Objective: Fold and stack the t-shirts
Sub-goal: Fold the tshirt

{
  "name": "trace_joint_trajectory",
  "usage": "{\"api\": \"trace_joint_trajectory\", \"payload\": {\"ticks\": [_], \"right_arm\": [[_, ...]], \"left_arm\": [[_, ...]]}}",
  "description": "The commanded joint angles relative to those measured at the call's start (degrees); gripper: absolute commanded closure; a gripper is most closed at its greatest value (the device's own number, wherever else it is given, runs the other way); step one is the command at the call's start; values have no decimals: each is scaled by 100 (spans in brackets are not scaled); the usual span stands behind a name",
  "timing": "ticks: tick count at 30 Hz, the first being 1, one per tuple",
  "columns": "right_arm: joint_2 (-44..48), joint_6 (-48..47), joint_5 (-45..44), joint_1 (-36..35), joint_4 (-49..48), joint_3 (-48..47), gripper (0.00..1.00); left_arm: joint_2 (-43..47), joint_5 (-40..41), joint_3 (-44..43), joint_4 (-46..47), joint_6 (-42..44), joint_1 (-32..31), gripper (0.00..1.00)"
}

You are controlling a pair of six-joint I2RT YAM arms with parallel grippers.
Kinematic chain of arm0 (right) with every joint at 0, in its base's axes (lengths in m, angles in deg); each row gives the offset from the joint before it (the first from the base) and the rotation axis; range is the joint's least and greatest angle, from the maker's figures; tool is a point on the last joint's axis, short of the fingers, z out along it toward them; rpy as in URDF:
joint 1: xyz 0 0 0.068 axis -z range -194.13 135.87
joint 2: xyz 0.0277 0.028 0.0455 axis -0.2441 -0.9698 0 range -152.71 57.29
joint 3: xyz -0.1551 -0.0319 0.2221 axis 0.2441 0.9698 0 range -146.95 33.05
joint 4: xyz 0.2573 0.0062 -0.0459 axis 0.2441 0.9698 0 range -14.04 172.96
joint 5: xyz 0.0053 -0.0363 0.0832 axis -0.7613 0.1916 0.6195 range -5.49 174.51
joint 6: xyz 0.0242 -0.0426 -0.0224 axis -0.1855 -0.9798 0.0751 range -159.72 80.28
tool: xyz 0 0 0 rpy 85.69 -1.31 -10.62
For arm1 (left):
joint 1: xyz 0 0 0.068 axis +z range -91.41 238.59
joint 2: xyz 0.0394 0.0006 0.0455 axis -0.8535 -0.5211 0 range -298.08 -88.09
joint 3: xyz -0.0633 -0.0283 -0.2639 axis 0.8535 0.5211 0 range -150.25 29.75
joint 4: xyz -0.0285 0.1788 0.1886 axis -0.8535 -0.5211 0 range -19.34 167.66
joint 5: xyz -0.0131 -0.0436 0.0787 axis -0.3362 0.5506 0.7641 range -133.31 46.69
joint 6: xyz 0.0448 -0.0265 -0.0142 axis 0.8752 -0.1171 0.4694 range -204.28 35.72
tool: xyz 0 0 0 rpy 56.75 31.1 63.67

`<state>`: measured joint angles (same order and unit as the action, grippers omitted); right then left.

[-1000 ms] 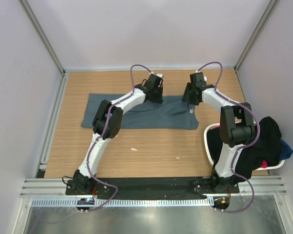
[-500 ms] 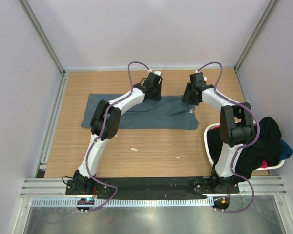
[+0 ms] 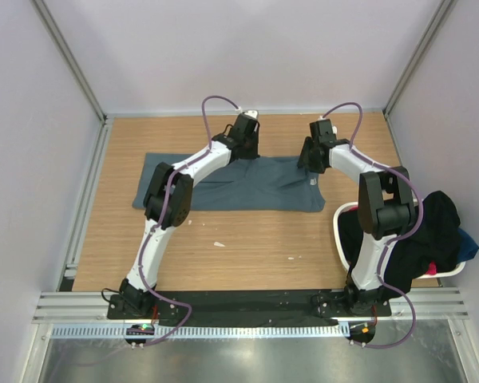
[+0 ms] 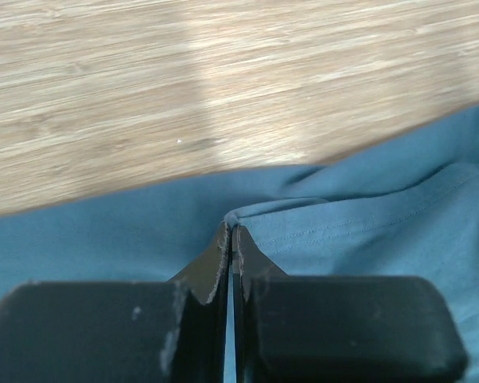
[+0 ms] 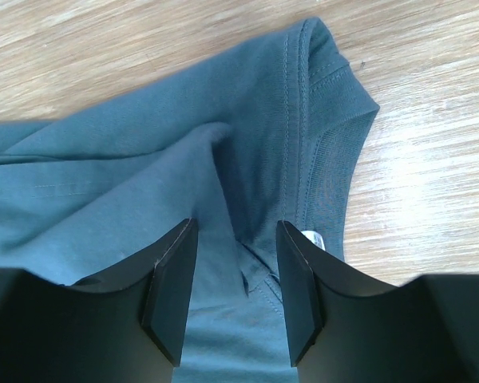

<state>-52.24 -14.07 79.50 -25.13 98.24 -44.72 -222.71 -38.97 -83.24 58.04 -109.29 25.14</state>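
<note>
**Upper-layer pull, left pinched, right not yet closed**

Wood-grain table (image 3: 247,239), pale walls on three sides, white basket (image 3: 341,231) off to my right holding the other shirts (image 3: 431,231) in a dark heap. The slate blue-grey t-shirt (image 3: 255,187) lies folded over across the table under both my wrists.

My left gripper (image 4: 231,230) is pressed fully together, and a small ridge of the shirt's upper layer is nipped at the tips; bare wood starts just beyond them. My right gripper (image 5: 238,231) is part open with nothing held. A raised fold of cloth runs between its fingers, and the collar (image 5: 323,104) sits just ahead and to the right of them.

Step, as I read it: drawing the upper layer's edge toward the far edge, with the shirt already folded over. Nothing is stacked yet.

Next I'd need to close the right fingers on that fold. Then both sides lift together, evenly, so the edge goes away from me without skewing. Risk: the thin left pinch may slip.
</note>
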Motion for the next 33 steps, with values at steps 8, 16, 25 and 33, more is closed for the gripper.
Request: {"api": "trace_joint_trajectory", "payload": {"ticks": [8,16,25,33], "right_arm": [[-85,1,-131,11,-145,-36,51],[-94,1,-122,11,-163,-123,50],[-147,-7,-122,11,-66,-211,51],[-50,-34,27,11,-22,-352,51]], "left_arm": [[394,252,67,397,-29,164,100],[288,664,163,397,-109,208,100],[147,823,304,353,-161,208,100],[314,1367,541,371,-206,208,100]]}}
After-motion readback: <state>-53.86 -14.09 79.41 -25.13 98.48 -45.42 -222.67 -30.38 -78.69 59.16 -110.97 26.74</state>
